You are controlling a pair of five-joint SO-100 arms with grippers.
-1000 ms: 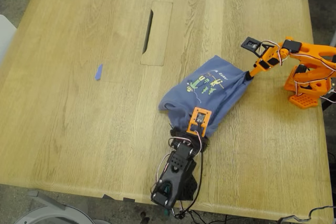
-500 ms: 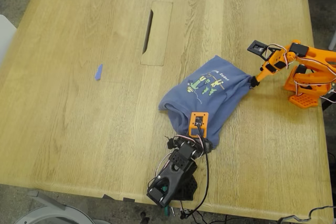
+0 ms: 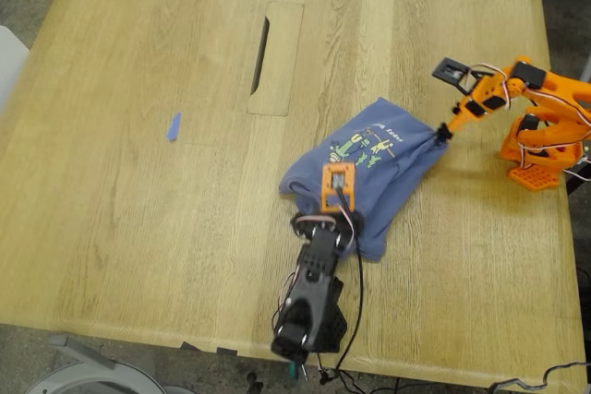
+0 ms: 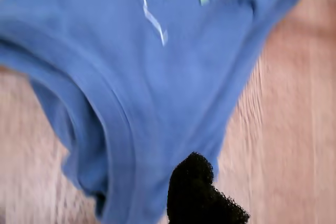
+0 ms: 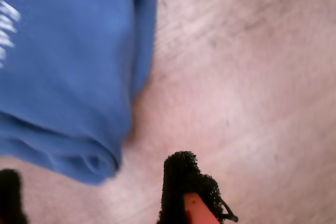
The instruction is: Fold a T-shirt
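T-shirt (image 3: 369,182) seen bunched on table (image 3: 138,182) between two arms — orange gripper (image 3: 445,132) at one gathered end, black arm's gripper (image 3: 319,224) over opposite edge.

light: even, soft, bright | shadows: faint, close under T-shirt (image 3: 369,173) | glare: none | exterior view: sharp | both wrist views: motion-blurred, washed pinkish

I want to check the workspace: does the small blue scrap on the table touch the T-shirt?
No. In the exterior view the small blue scrap lies on bare wood, well apart from the T-shirt.
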